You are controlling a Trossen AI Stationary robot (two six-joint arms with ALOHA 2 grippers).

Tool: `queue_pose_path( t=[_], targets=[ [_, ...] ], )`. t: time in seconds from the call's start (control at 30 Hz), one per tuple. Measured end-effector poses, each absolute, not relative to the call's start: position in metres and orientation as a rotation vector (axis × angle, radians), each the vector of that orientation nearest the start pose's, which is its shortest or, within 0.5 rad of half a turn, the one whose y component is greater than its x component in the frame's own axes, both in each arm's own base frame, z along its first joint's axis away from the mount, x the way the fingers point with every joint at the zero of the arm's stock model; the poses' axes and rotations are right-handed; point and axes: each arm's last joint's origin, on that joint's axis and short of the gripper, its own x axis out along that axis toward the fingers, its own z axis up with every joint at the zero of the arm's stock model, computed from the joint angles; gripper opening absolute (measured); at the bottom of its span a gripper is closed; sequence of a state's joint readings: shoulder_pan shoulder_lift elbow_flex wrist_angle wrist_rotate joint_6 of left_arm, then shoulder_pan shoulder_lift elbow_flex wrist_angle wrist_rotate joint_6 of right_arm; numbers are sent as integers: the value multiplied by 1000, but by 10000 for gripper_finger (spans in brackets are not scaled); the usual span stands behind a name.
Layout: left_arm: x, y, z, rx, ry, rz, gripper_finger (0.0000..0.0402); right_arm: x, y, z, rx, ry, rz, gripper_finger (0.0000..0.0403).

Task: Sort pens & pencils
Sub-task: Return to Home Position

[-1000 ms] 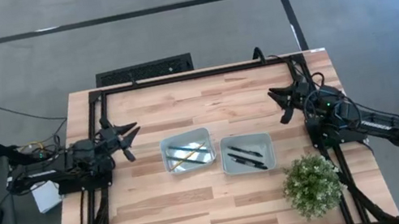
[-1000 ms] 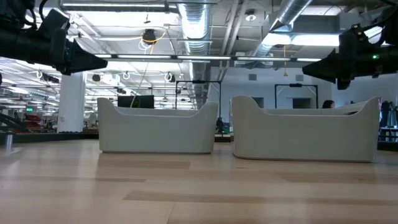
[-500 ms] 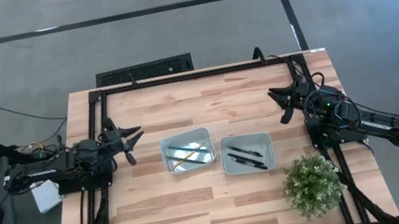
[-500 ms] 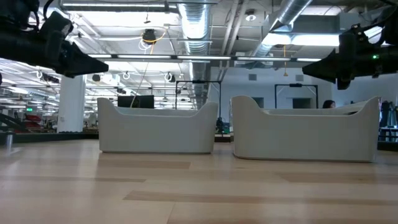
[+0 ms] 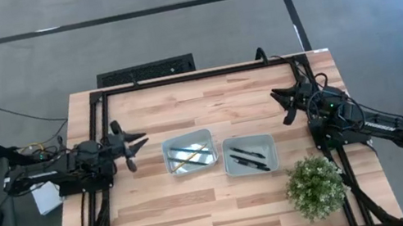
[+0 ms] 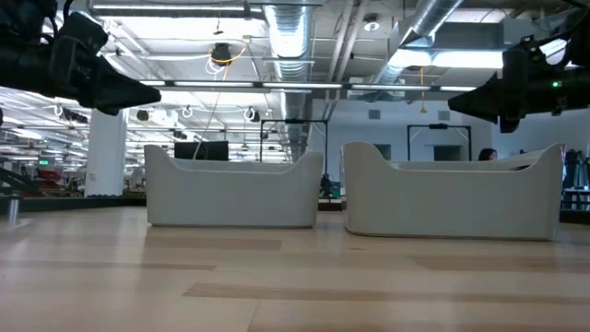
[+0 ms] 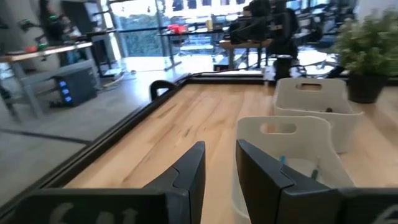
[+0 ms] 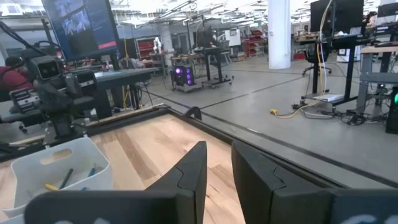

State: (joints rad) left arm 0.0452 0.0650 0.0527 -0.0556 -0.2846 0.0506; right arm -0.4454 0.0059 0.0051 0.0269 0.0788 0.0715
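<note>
The pencils (image 5: pixel 189 156), yellow, blue and grey-green, lie in the left white bin (image 5: pixel 168 149). The black pens (image 5: pixel 248 158) lie in the right white bin (image 5: pixel 267 140). In the right wrist view the pencils (image 8: pixel 64 179) show inside their bin. My left gripper (image 5: pixel 135 150) hovers open above the table, left of the pencil bin; its fingers (image 7: pixel 219 153) point toward that bin (image 7: pixel 292 134). My right gripper (image 5: pixel 281 105) hovers open, right of and beyond the pen bin, and holds nothing. Both grippers hang high in the low view, left (image 6: pixel 147 92) and right (image 6: pixel 454 101).
A potted green plant (image 5: pixel 315 186) stands near the table's right near corner, close to my right arm. The two bins (image 6: pixel 235 191) (image 6: pixel 454 192) sit side by side mid-table. Bare wood lies on the far and near sides of the bins. A monitor and mouse sit off the table's left.
My left gripper has swung a little toward the table's near edge and the pencil bin, staying open. My right gripper has kept still.
</note>
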Motion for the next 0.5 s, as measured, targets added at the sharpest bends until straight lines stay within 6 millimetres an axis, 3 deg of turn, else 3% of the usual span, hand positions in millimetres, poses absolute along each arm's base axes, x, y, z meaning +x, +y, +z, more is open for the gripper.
queue_pose_path(
  t=[0.2, 0.5],
  targets=[
    [98, 10, 175, 71, 29, 234, 82, 87, -44, 167, 65, -45, -523, 95],
    [95, 9, 181, 78, -37, 226, 82, 87, -44, 167, 65, -45, -523, 95]
  ],
)
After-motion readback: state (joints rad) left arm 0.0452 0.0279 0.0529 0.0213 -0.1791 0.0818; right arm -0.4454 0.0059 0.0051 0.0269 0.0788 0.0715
